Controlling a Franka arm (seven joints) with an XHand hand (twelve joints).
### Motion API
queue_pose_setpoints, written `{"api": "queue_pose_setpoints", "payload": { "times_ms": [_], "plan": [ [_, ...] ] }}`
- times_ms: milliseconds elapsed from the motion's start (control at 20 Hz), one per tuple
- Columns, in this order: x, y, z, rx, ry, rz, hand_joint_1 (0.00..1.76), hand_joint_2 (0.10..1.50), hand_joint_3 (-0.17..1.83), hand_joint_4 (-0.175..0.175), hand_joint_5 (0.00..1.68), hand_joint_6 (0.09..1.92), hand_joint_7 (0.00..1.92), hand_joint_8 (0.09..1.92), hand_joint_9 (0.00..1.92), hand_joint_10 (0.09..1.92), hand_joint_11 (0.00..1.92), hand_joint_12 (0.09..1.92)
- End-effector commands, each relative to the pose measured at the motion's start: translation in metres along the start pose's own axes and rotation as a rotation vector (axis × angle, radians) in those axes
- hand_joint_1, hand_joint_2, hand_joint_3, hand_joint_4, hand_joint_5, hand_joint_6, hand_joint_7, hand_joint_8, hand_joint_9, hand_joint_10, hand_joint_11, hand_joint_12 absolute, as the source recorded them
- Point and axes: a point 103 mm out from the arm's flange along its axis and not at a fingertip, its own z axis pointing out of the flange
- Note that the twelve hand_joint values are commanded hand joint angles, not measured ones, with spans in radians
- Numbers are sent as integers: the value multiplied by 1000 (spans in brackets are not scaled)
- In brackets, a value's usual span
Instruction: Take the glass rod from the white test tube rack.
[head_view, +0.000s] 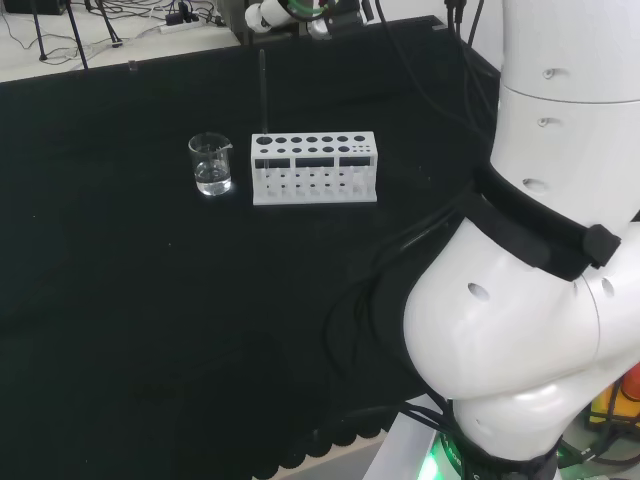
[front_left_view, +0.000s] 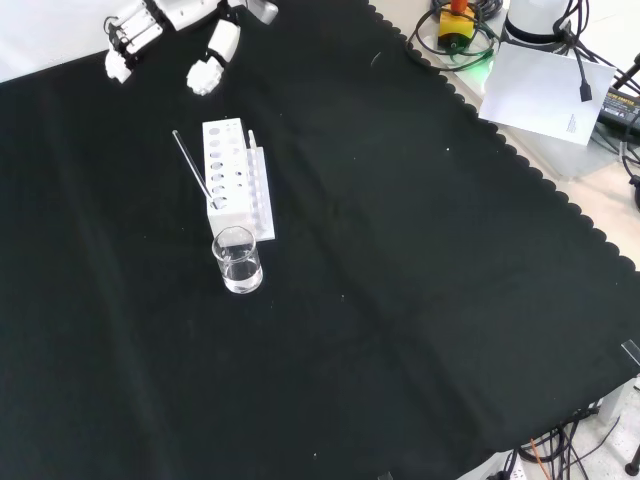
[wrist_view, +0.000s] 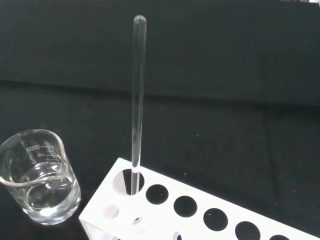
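Note:
A clear glass rod (front_left_view: 193, 165) stands tilted in an end hole of the white test tube rack (front_left_view: 236, 182), at the end nearest the beaker. In the head view the rod (head_view: 262, 92) rises from the left end of the rack (head_view: 315, 170). The wrist view looks down on the rod (wrist_view: 137, 95), which sits in the rack's (wrist_view: 200, 212) end hole. The hand (front_left_view: 180, 12) hovers beyond the rack's far end at the front view's top, apart from the rod. Its fingers (front_left_view: 126, 36) and thumb (front_left_view: 210, 62) are spread, holding nothing.
A small glass beaker (front_left_view: 237, 261) with a little clear liquid stands close to the rack's rod end; it also appears in the head view (head_view: 211, 165) and wrist view (wrist_view: 39, 182). The cloth's scalloped edge (front_left_view: 520, 165) runs down the front view's right, with a paper sheet (front_left_view: 545, 92) beyond it.

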Motion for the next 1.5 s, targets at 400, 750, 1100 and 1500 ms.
{"api": "queue_pose_setpoints", "payload": {
  "times_ms": [400, 750, 1100, 1500],
  "plan": [
    [11, 13, 18, 5, -15, -29, 385, 1084, 297, -132, 214, 87, 226, 821, 481, 793, 0, 1154],
    [13, 14, 38, 29, -17, -49, 392, 1086, 319, -150, 264, 87, 345, 843, 619, 790, 0, 1286],
    [10, 21, 57, 51, -19, -54, 404, 1093, 341, -159, 320, 87, 435, 853, 706, 793, 0, 1371],
    [0, 36, 75, 66, 2, -46, 595, 1048, 390, -165, 487, 178, 751, 810, 971, 777, 250, 1351]
  ]
}}
